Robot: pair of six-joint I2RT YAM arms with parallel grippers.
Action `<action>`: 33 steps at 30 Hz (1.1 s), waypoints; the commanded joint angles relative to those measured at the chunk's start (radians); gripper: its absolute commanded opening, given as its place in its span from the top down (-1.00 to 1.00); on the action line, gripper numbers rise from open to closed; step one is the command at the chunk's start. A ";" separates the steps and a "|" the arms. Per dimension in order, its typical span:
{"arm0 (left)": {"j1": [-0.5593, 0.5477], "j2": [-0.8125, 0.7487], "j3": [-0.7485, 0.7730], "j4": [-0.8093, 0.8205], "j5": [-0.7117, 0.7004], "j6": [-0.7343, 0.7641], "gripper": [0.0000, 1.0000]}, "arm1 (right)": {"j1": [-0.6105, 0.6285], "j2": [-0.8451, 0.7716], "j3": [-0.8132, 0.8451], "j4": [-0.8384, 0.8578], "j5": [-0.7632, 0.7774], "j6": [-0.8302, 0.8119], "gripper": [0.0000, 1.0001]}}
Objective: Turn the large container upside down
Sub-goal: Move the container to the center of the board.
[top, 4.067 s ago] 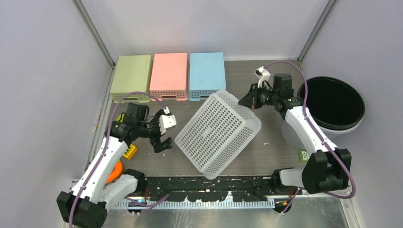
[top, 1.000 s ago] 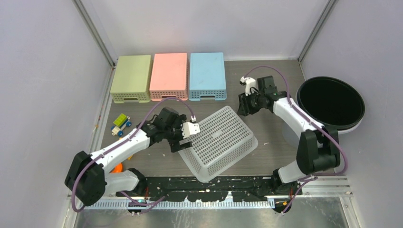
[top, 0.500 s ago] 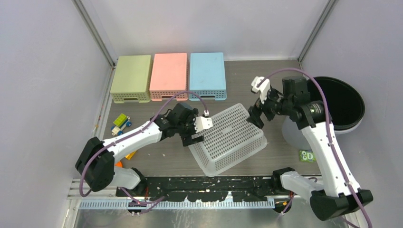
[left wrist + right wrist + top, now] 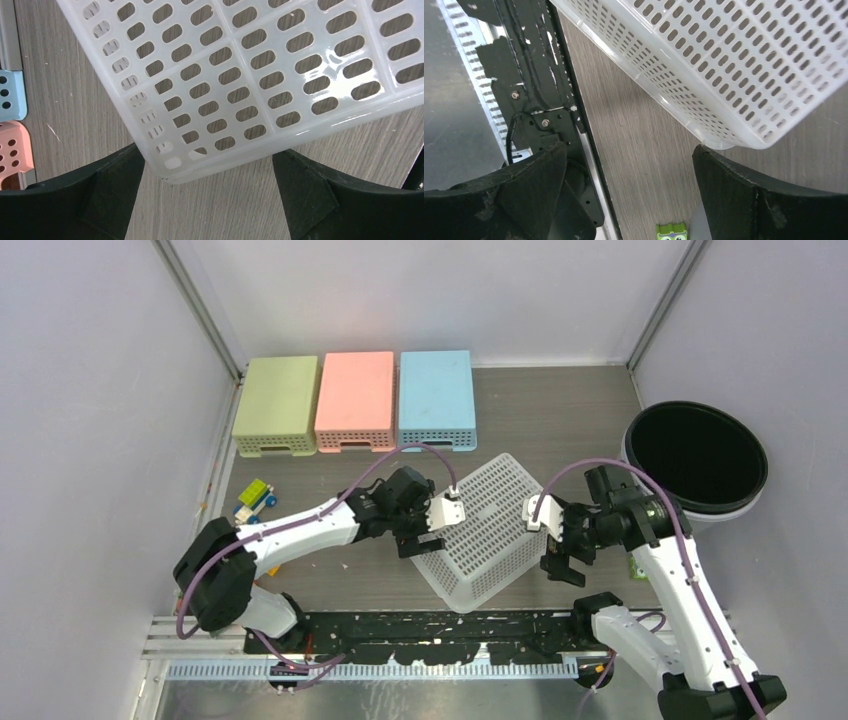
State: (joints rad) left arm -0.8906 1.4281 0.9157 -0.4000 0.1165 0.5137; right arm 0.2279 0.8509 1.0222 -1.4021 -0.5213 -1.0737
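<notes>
Both stood wide open, holding nothing. I saw the left gripper at the left corner of the white basket and the right gripper just off its right edge.

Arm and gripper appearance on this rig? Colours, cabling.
Both the left arm and right arm have white link shells with black joints. A purple cable loops along each to a white wrist camera housing. The left gripper and right gripper have matte black fingers.
</notes>
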 commanded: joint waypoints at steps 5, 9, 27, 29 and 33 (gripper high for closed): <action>-0.032 0.051 0.086 0.029 -0.075 -0.013 -0.99 | 0.004 -0.016 -0.128 0.294 0.019 0.023 -1.00; -0.046 0.099 0.144 0.002 -0.076 -0.022 -0.99 | 0.004 -0.019 -0.176 0.427 0.060 0.096 -1.00; -0.100 0.354 0.440 -0.058 -0.125 -0.100 -0.99 | 0.003 0.019 -0.237 0.666 0.427 0.289 -1.00; -0.100 0.387 0.475 -0.058 -0.175 -0.108 -0.98 | 0.003 0.012 -0.239 0.672 0.437 0.288 -0.99; -0.100 0.431 0.523 -0.060 -0.212 -0.140 -0.94 | 0.002 0.049 -0.236 0.684 0.452 0.281 -1.00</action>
State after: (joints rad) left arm -0.9874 1.8290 1.3792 -0.4816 -0.0280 0.4164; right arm 0.2287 0.8833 0.7677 -0.7727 -0.1265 -0.8082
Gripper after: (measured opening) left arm 0.976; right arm 0.996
